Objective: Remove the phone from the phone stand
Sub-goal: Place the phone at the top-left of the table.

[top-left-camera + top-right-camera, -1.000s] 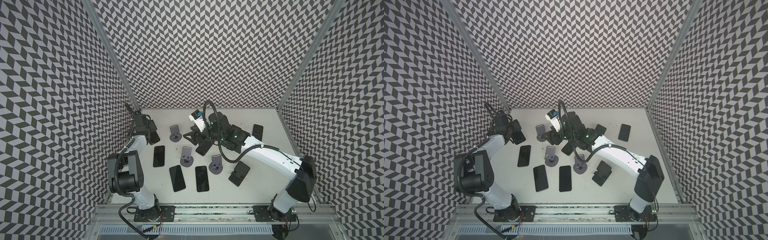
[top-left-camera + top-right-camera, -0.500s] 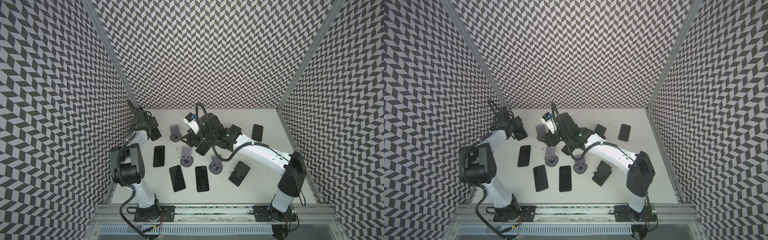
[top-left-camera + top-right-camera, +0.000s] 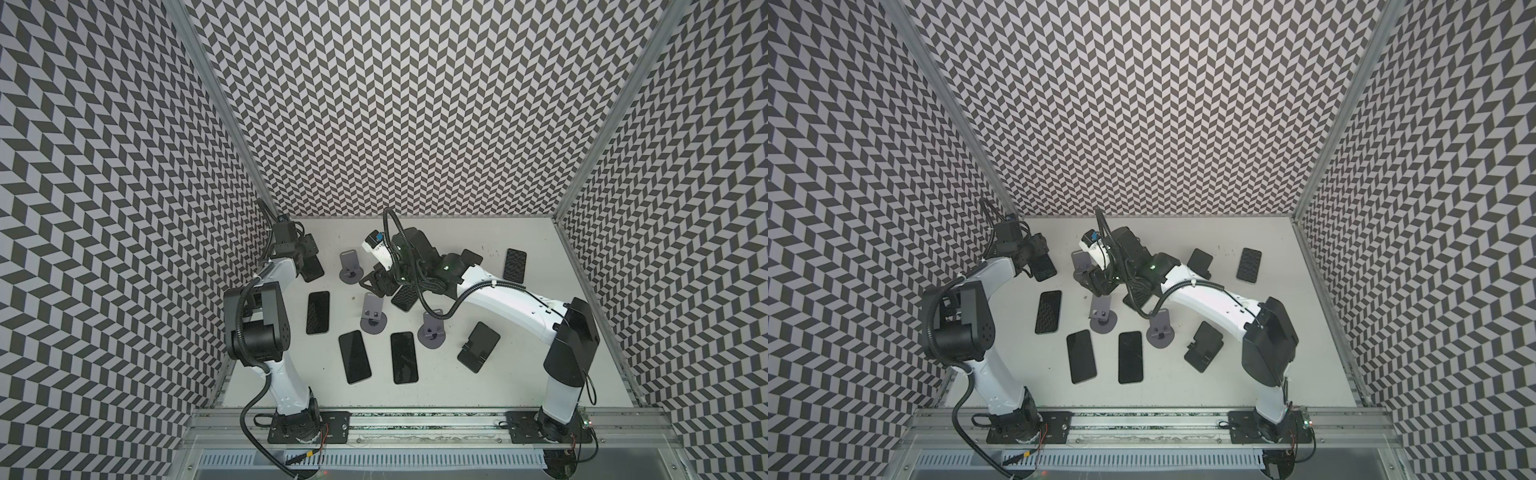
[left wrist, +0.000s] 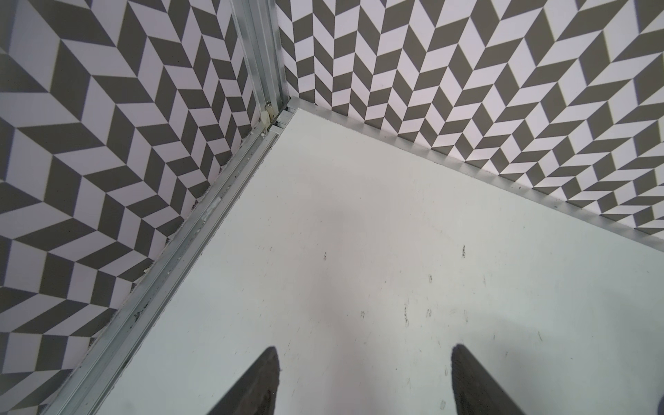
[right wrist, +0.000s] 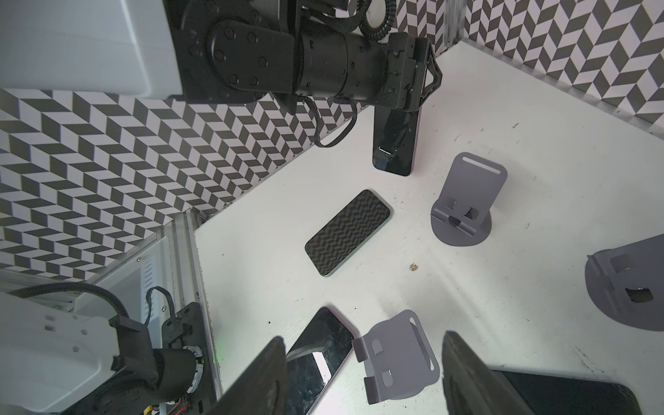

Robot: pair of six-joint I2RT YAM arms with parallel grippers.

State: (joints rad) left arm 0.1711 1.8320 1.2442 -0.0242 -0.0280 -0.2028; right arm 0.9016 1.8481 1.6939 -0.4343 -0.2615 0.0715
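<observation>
Several dark phones lie flat on the white table (image 3: 519, 374), among them one (image 3: 318, 311) mid-left and a pair (image 3: 353, 361) near the front. Grey phone stands (image 3: 351, 266) (image 3: 372, 316) (image 3: 432, 330) stand empty. My right gripper (image 3: 376, 282) (image 5: 363, 373) hovers open above the middle stand (image 5: 395, 359), which shows between its fingers. Another phone (image 3: 405, 297) lies partly hidden under the right arm. My left gripper (image 3: 308, 248) (image 4: 363, 359) is open over bare table by the back-left corner, with a phone (image 5: 395, 140) lying just below it.
In the right wrist view a further empty grey stand (image 5: 625, 287) sits close under the right arm. Black stands (image 3: 478, 347) (image 3: 471, 259) and a patterned phone (image 3: 515, 266) occupy the right half. Chevron walls close in on three sides, and a metal rail (image 3: 415, 419) runs along the front.
The right gripper has come down a little, staying above the grey stands. The left arm has lowered its elbow and shifted slightly toward the back corner.
</observation>
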